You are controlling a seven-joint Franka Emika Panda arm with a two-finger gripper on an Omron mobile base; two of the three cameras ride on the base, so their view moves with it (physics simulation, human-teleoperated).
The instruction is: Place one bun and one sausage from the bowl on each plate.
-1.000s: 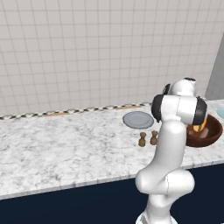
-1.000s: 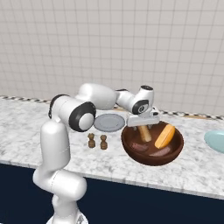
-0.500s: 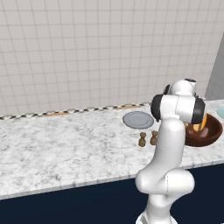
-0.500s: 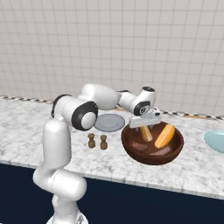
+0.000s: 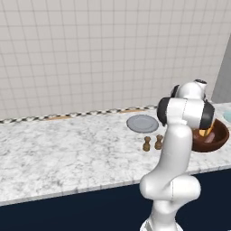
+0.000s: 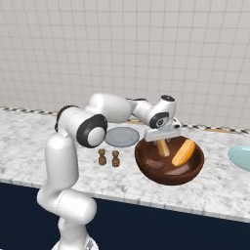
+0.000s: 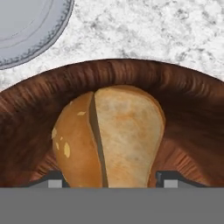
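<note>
The big reddish-brown bowl [image 6: 169,172] stands on the counter, and my gripper [image 6: 162,144] reaches down into its left part. A split bun [image 7: 109,140] stands on end between the fingertips [image 7: 55,179], which press on both its sides, so my gripper [image 7: 111,179] is shut on it. A second, orange-brown bun [image 6: 183,152] leans in the bowl's right half, and a dark sausage [image 6: 155,163] lies on the bottom. The grey plate [image 6: 122,136] lies just left of the bowl, and the pale teal plate [image 6: 241,157] to its right. The arm hides the left part of the bowl [image 5: 215,140] in the left base view.
Two small brown shakers [image 6: 102,156] [image 6: 115,158] stand in front of the grey plate [image 5: 142,123], close to the bowl's left side. A tiled wall runs behind the marble counter [image 6: 29,141]. The counter's front edge lies just below the bowl.
The hand has sunk a little deeper into the bowl, and its jaws have closed in from wide open onto the bun.
</note>
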